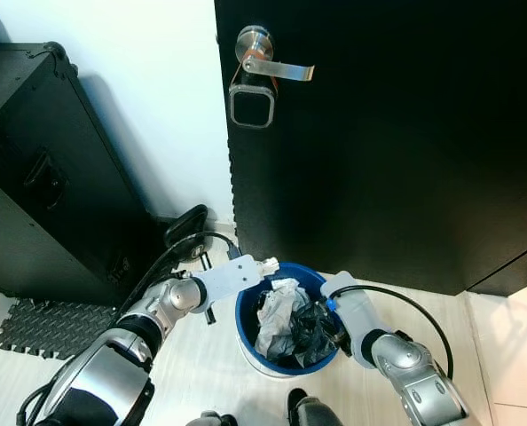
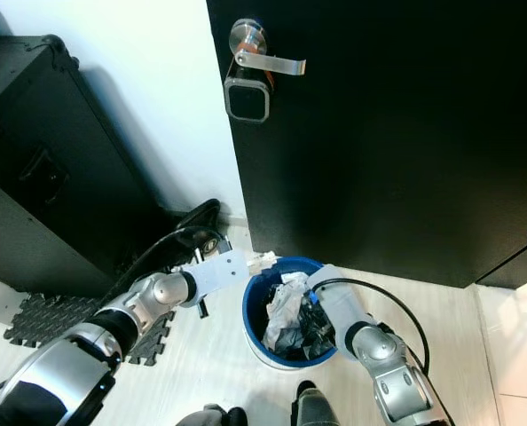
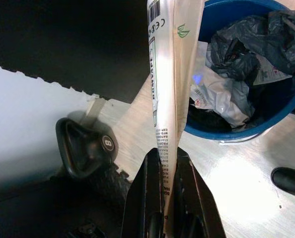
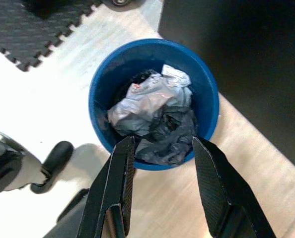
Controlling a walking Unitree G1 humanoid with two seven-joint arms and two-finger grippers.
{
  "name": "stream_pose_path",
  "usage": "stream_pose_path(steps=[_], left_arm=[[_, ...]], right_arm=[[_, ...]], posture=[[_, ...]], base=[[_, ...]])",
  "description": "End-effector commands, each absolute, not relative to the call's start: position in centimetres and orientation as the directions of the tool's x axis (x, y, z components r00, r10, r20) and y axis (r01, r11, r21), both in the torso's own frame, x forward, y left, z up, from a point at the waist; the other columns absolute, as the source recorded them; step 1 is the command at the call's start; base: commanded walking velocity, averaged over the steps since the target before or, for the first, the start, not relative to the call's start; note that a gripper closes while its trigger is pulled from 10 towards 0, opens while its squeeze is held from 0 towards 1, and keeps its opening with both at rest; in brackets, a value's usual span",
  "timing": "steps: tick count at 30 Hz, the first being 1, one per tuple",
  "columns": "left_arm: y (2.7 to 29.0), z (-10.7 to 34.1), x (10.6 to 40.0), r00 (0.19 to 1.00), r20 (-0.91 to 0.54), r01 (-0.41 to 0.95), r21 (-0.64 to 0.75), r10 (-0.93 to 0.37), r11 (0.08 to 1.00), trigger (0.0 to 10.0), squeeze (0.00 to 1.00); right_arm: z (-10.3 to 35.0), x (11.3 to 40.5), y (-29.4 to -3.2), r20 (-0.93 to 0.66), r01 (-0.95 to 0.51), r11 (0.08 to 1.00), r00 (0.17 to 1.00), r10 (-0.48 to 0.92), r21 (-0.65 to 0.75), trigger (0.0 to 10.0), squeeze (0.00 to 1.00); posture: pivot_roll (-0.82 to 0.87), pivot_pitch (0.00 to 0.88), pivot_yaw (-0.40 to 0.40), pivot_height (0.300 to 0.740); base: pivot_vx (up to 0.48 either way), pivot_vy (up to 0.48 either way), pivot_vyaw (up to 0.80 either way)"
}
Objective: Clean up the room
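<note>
A blue bin (image 1: 296,268) stands on the pale floor in front of a black door, holding crumpled white and black plastic bags (image 4: 152,106). My left gripper (image 3: 163,158) is shut on a long flat white wrapper (image 3: 167,74) with a barcode. The wrapper's far end (image 1: 268,264) reaches just over the bin's left rim (image 3: 247,130). My right gripper (image 4: 163,144) hangs open above the bin's right side, with nothing between its fingers (image 4: 117,173). The bin wall (image 4: 100,94) lies straight below them.
The black door (image 1: 379,160) has a silver lever handle (image 1: 277,67) with a lock (image 1: 251,105) below it. A large black case (image 1: 42,177) and a foam mat (image 1: 42,324) are on the left. A black weight marked 8 (image 3: 85,146) sits by the wall. My feet (image 1: 303,408) are near the bin.
</note>
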State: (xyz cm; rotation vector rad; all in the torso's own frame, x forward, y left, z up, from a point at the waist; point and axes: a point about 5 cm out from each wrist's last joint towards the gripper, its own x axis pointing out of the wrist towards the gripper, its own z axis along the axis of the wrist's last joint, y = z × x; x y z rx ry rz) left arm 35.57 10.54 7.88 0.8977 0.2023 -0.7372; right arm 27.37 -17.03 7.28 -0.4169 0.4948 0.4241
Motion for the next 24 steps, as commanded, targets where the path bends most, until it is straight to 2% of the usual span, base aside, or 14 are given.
stream_pose_path(steps=[1,8,11,15,24], left_arm=[[11.4,7.1,35.2,0.729,-0.490,0.673,0.639,-0.478,0.372,10.0,0.00],[11.3,7.3,35.3,0.731,-0.486,0.667,0.656,-0.479,0.354,10.0,0.00],[11.0,8.9,36.1,0.779,-0.400,0.592,0.723,-0.483,0.356,10.0,0.00],[10.7,9.4,36.4,0.787,-0.372,0.574,0.735,-0.492,0.362,10.0,0.00],[8.8,9.8,36.2,0.735,-0.360,0.620,0.701,-0.574,0.354,10.0,0.00]], right_arm=[[6.9,26.8,-17.1,-0.554,-0.497,0.830,0.778,0.296,-0.254,10.0,0.00],[7.1,27.0,-17.1,-0.556,-0.501,0.824,0.778,0.293,-0.266,10.0,0.00],[7.4,27.1,-16.9,-0.552,-0.495,0.821,0.785,0.282,-0.285,10.0,0.00],[7.4,27.1,-16.9,-0.551,-0.495,0.821,0.786,0.281,-0.287,10.0,0.00],[7.6,27.1,-16.6,-0.542,-0.484,0.823,0.795,0.272,-0.298,10.0,0.00]], posture=[[-0.15,0.329,0.053,0.740],[-0.15,0.330,0.052,0.740],[-0.15,0.329,0.050,0.740],[-0.15,0.330,0.050,0.740],[-0.15,0.334,0.059,0.740]], base=[[0.000,0.000,0.00],[0.000,0.000,0.00],[0.000,0.000,0.00],[0.000,0.000,0.00],[0.000,0.000,0.00]])
